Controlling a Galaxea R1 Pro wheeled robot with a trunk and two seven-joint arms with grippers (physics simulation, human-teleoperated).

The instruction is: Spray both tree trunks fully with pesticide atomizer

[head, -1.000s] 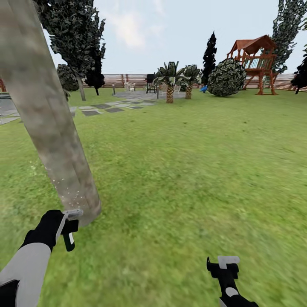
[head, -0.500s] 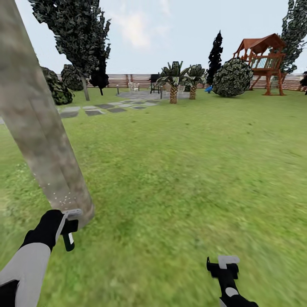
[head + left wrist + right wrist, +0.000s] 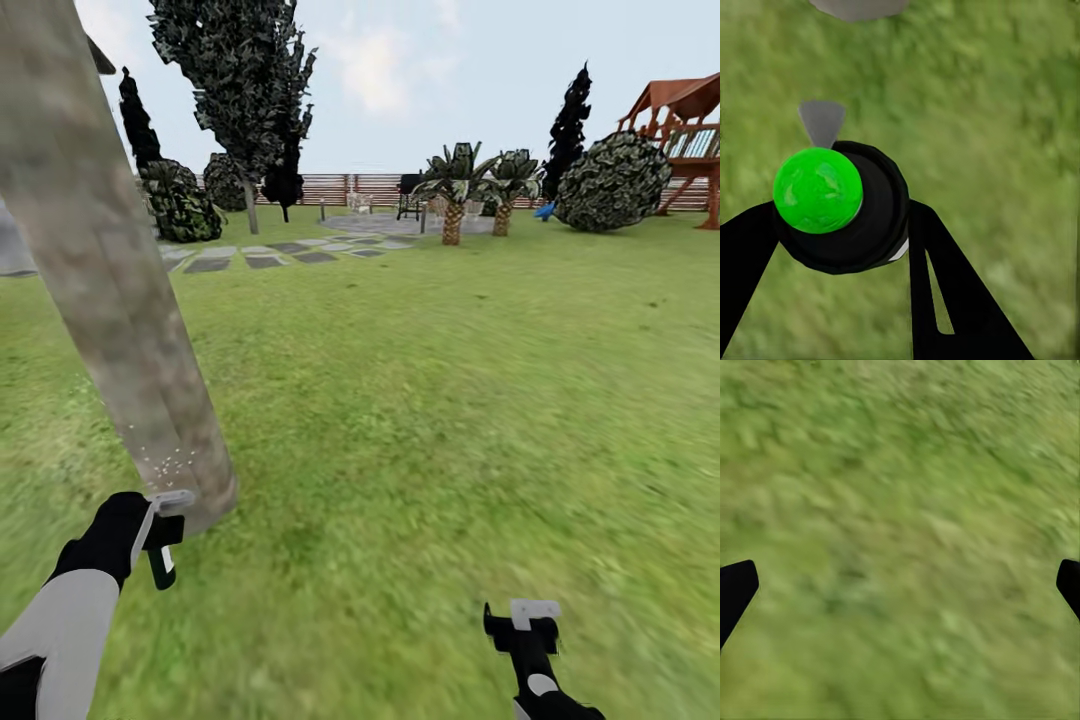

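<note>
Holding the pesticide atomizer [image 3: 163, 535] between its pinching fingers, the left gripper [image 3: 150, 530] stays low, just beside the foot of the thick tree trunk [image 3: 110, 280]. Small white specks of pesticide [image 3: 165, 465] lie on the bark above the grey nozzle. Farther right, the right gripper [image 3: 522, 630] is spread wide over the grass floor [image 3: 430, 420], holding nothing.
</note>
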